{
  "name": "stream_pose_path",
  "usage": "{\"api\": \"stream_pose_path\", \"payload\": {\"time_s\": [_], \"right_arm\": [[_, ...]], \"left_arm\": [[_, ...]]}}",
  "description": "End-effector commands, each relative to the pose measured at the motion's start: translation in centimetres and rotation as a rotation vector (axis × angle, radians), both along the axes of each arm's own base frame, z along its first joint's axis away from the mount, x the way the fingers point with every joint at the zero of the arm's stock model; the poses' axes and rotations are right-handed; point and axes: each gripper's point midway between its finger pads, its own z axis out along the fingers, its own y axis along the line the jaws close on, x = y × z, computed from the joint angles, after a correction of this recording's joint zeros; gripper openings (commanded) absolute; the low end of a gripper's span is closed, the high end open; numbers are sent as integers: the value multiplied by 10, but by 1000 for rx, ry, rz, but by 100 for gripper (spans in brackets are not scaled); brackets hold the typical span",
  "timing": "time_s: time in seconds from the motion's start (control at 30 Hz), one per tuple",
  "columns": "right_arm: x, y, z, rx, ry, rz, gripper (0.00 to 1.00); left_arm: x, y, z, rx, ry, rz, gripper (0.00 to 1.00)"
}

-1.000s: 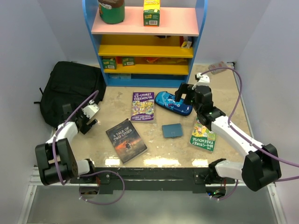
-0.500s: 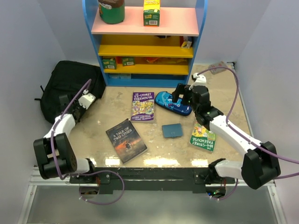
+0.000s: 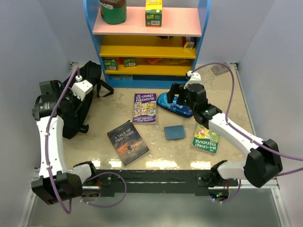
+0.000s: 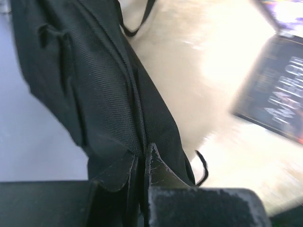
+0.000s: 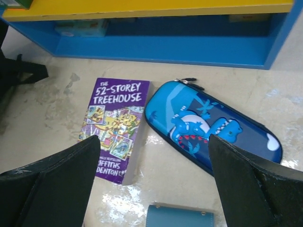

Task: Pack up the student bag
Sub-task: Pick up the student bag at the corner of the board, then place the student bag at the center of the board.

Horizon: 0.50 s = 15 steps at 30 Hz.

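The student bag, a soft black backpack, hangs bunched at the table's left edge, pulled up off the surface. My left gripper is shut on it. In the left wrist view the jaws pinch a fold of the bag along a seam. My right gripper hovers open over the blue dinosaur pencil case. From the right wrist, the open gripper frames bare table between the purple book and the pencil case, holding nothing.
On the table lie the purple Treehouse book, a dark "Tale of Two Cities" book, a green Treehouse book and a small blue-grey wallet. A blue and yellow shelf stands at the back.
My left gripper closed on the bag and rose, dragging the bag up and bunching it. My right gripper drifted slightly left over the pencil case.
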Motion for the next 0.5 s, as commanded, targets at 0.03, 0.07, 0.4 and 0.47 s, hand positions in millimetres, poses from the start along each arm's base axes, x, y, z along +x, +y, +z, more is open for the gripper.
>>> {"api": "stream_pose_path", "payload": {"time_s": [0.03,0.07,0.4,0.47], "right_arm": [[-2,47,15,21,11,122,99],[-5,58,17,30,14,148,99],[-23,107,24,28,40,247,99],[-27,108,22,27,43,249,99]], "left_arm": [[-54,-56,34,-102,26,-216,3],[-59,-61,40,-106,23,-236,5],[-93,-162,56,-411,87,-569,29],[-89,-174,54,-437,74,-613,46]]}}
